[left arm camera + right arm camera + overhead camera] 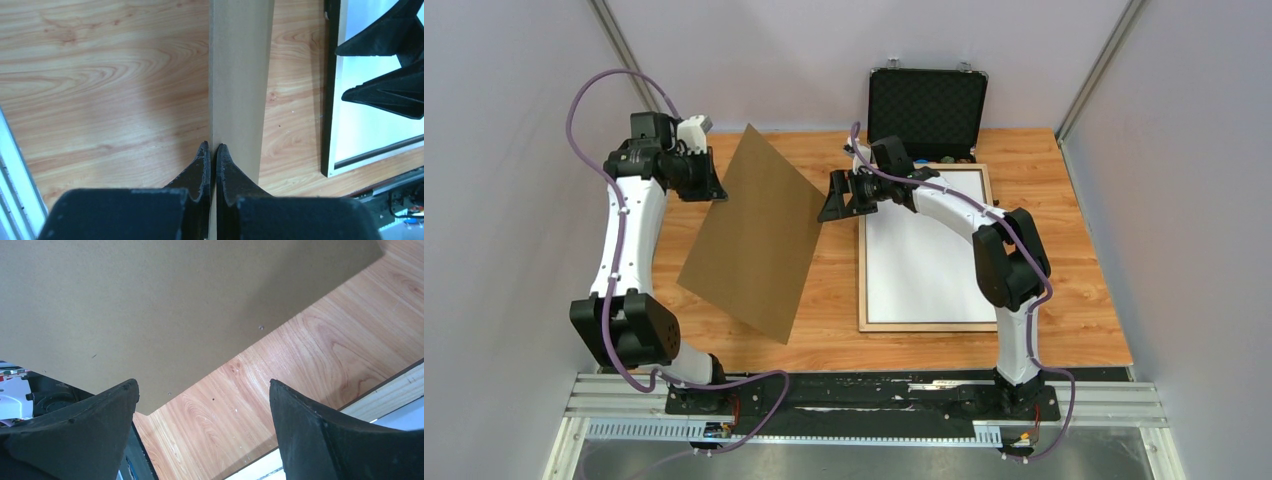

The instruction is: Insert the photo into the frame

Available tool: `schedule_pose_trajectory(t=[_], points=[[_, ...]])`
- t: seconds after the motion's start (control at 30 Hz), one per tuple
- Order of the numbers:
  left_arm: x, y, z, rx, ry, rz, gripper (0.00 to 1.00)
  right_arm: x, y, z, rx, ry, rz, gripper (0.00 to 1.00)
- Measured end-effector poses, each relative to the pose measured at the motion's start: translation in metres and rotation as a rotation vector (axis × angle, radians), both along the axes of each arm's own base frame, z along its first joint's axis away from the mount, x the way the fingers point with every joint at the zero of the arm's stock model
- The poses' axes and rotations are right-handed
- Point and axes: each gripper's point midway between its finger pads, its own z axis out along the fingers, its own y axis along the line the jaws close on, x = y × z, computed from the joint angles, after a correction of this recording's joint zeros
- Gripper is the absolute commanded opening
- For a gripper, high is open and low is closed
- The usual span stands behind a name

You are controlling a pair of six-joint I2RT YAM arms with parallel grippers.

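Observation:
The frame lies flat on the table at the right, light wood rails up. A plain white sheet fills it, apparently the photo's white back; no printed side shows. My left gripper is shut on the far left edge of the brown backing panel and holds it tilted above the table left of the frame. In the left wrist view the jaws pinch the panel's edge. My right gripper is open and empty beside the panel's right corner, not touching it.
An open black case stands at the back, just behind the frame. The frame's rail and the right gripper's fingers show in the left wrist view. Grey walls close in on both sides.

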Motion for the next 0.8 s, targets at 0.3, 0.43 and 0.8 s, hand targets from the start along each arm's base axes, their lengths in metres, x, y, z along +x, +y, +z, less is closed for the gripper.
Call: schedule_pose_trajectory(t=[0.3,0.43,0.8], points=[[0.003,0.009,0.013,0.043,-0.018,0.030,0.00,0.000,0.000,0.000,0.000,0.002,-0.001,1.00],[0.002,0.012,0.020,0.060,-0.025,0.041,0.00,0.000,0.000,0.000,0.001,0.006,-0.003,1.00],[0.001,-0.005,0.029,0.075,-0.031,0.003,0.00,0.000,0.000,0.000,0.004,0.015,-0.009,1.00]])
